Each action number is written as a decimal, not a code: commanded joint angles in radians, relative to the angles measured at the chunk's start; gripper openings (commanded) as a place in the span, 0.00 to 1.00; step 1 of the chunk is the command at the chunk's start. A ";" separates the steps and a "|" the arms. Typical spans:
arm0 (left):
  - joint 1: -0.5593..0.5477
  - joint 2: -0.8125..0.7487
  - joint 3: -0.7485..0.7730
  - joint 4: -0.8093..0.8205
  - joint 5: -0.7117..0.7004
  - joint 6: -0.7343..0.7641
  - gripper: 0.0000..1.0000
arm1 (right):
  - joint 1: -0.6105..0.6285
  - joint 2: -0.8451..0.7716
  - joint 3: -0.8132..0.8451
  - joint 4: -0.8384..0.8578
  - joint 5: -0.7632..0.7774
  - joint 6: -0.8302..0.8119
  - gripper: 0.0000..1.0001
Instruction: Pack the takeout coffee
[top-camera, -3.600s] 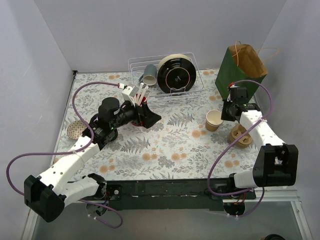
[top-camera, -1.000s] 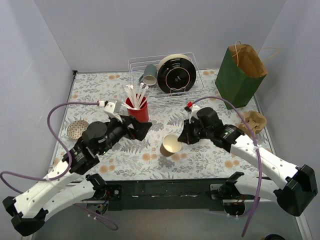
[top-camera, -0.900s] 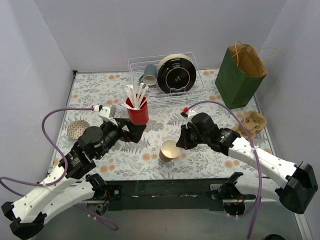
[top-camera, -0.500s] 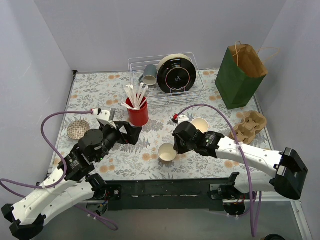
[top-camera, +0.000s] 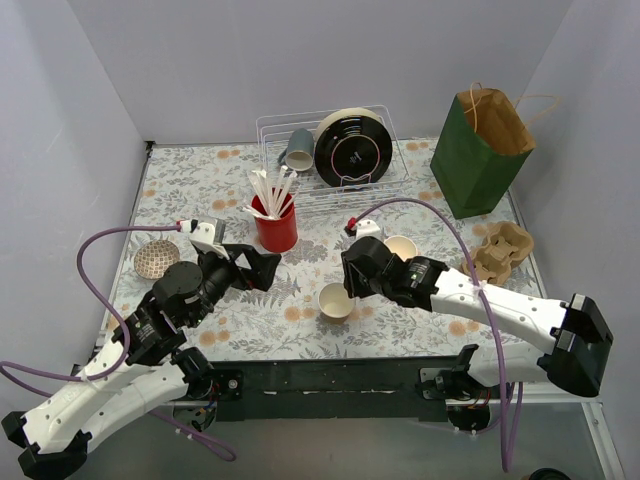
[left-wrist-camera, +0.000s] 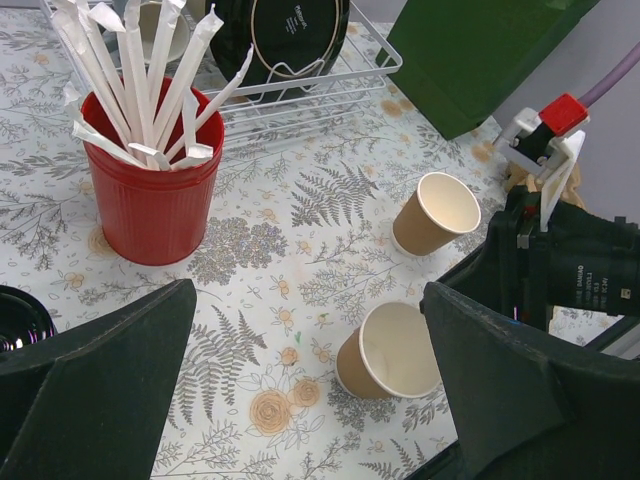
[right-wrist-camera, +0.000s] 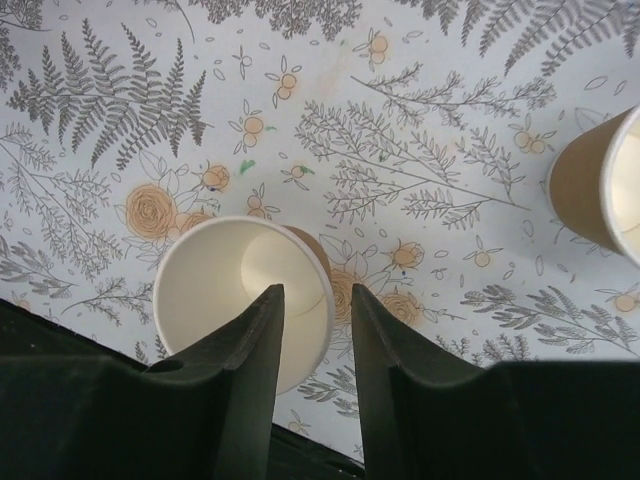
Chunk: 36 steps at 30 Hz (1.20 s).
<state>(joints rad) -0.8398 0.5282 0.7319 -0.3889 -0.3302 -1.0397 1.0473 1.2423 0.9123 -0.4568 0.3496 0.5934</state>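
Observation:
A brown paper cup (top-camera: 335, 303) stands upright on the floral cloth at the front centre; it also shows in the right wrist view (right-wrist-camera: 240, 300) and the left wrist view (left-wrist-camera: 390, 350). My right gripper (top-camera: 346, 290) (right-wrist-camera: 315, 290) is open with one finger inside the cup and one outside its rim, not pinching it. A second paper cup (top-camera: 401, 247) (left-wrist-camera: 440, 212) (right-wrist-camera: 600, 190) stands behind the right arm. A cardboard cup carrier (top-camera: 503, 250) lies at the right. A green paper bag (top-camera: 480, 150) stands at the back right. My left gripper (top-camera: 262, 268) (left-wrist-camera: 310, 330) is wide open and empty, left of the cup.
A red cup of wrapped straws (top-camera: 275, 225) (left-wrist-camera: 150, 200) stands just behind the left gripper. A wire dish rack (top-camera: 330, 150) with a black plate and a grey mug is at the back. A small woven disc (top-camera: 152, 258) lies at the left.
My right gripper carried the cup from the right to the front centre, stood it upright and loosened on it. My left arm pulled back from the red straw cup toward the near left.

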 joint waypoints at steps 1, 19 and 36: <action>-0.002 -0.011 -0.005 -0.004 -0.021 0.012 0.98 | -0.012 -0.024 0.085 -0.036 0.112 -0.067 0.40; -0.002 -0.036 -0.008 -0.016 -0.099 -0.008 0.98 | -0.227 0.238 0.076 0.041 0.032 -0.336 0.32; -0.002 0.004 -0.008 -0.065 -0.374 -0.180 0.98 | -0.391 0.336 0.086 0.073 0.157 -0.425 0.29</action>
<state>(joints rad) -0.8398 0.5198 0.7280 -0.4255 -0.5831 -1.1496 0.7029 1.5658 0.9813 -0.4320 0.4843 0.2047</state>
